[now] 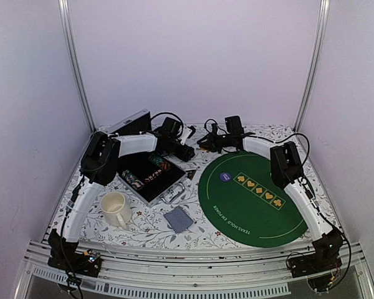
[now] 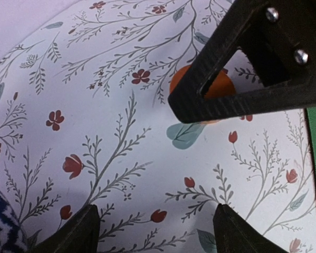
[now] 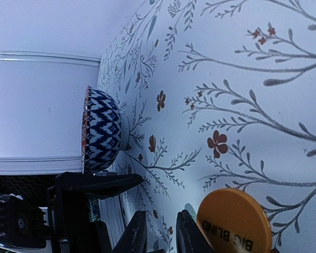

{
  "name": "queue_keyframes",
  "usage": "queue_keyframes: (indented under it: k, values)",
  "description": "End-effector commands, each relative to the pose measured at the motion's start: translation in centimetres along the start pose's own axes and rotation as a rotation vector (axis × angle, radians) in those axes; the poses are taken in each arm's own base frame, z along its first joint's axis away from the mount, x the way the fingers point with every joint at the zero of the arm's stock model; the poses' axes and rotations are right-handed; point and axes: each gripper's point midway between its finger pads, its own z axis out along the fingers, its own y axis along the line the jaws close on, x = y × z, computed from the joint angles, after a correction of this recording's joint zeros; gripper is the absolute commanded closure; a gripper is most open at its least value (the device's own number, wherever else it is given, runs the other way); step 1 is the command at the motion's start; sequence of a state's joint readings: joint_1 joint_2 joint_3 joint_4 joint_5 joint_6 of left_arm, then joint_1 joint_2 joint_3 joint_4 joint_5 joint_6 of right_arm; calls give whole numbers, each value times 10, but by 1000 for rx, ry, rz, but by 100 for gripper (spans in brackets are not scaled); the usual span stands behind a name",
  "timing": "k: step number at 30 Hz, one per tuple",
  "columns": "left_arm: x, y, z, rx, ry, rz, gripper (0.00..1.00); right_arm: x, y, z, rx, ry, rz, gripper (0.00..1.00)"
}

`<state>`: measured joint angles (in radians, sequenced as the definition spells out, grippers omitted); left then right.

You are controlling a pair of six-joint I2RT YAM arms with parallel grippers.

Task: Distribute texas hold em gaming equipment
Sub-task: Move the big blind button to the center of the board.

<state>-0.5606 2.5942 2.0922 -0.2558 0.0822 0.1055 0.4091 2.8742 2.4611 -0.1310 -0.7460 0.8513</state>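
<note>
Left claw: jaws well apart, empty, hovering over the counter, which has a matte, flat cloth printed with sprigs and red flowers. Near it, patterned bowl: round, glossy, blue-white zigzag. Orange disc: smooth, coin-shaped, lettered BIG BLIND, lying flat on the counter close to the green felt mat. Right claw: black fingers nearly together, slim gap, nothing between them; disc just beside one finger, not gripped. Step in hand, by judgement: picking up the blind disc for the mat. Next move calls for straddling a thin, flat piece, probably by catching an edge.
</note>
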Motion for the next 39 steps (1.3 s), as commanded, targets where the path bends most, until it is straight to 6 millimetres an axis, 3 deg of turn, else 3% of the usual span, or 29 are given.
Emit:
queue_keyframes:
  k: [1, 3, 6, 11, 16, 26, 29, 36, 39]
  values:
    - [-23, 2, -19, 19, -49, 15, 24, -49, 72, -43, -133, -105, -102, 78]
    - [-25, 1, -20, 22, -55, 16, 24, -65, 66, -52, -84, -170, -95, 78]
    - [-28, -1, -21, 34, -60, 18, 24, -76, 42, -57, 8, -237, -87, 77]
    - [-28, -2, -20, 38, -61, 19, 24, -60, -6, -37, 84, -217, 7, 77]
    - [-28, 0, -21, 25, -61, 26, 23, -38, -32, -21, 138, -171, 56, 76]
    - [-25, 3, -22, 11, -49, 38, 24, -9, -52, -14, 224, -82, 56, 75]
    - [-23, 3, -23, 7, -45, 44, 24, -9, -57, -16, 255, -84, 36, 75]
    - [-23, 3, -23, 11, -45, 44, 23, -8, -37, -15, 178, -54, 18, 74]
    - [-23, 3, -24, 11, -44, 47, 23, -40, -6, -35, 93, -118, -18, 73]
